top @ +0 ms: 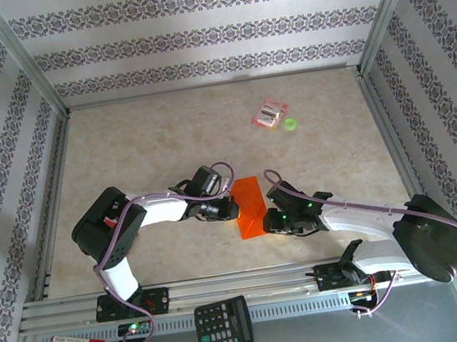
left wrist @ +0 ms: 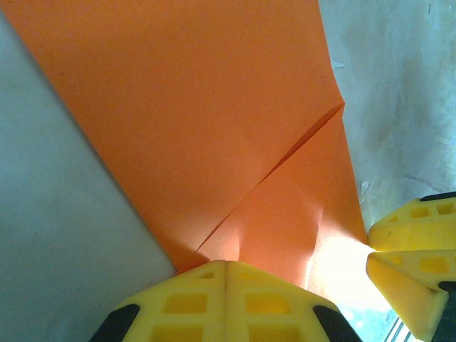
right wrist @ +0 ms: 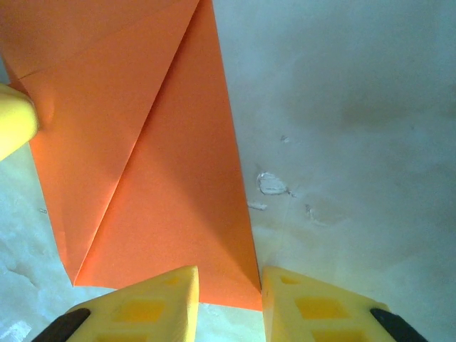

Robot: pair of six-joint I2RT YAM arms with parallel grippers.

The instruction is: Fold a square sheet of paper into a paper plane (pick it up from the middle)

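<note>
Although the left gripper [left wrist: 225, 265] is pressed fully together, with no gap between its 2 yellow fingers [left wrist: 178, 303], the tips themselves hide the spot where they meet the orange paper [left wrist: 199, 121]. Whether a layer is pinched there cannot be told. The paper spreads out ahead of those tips on the table [left wrist: 399, 85]. 1 flap is folded over it along a diagonal crease that runs away from the tips to the right. Just right of them the right gripper [left wrist: 374, 251] pokes in, cut off by the frame edge.

At its own camera, the right gripper [right wrist: 228, 281] stands a little open and holds nothing. The paper's near corner lies flat in the narrow gap, close to the finger [right wrist: 313, 306] on the right of that view. The rest of the paper reaches ahead and to the left, its far end cut off. A blurred yellow lump at the left edge touches the paper.

From above, the paper [top: 252, 204] lies between the 2 grippers, which cover part of its edges. Behind the arm bases sits a calculator [top: 223, 325], and far ahead of the fingers lies a small pink packet [top: 271, 115], its details too small to make out.
</note>
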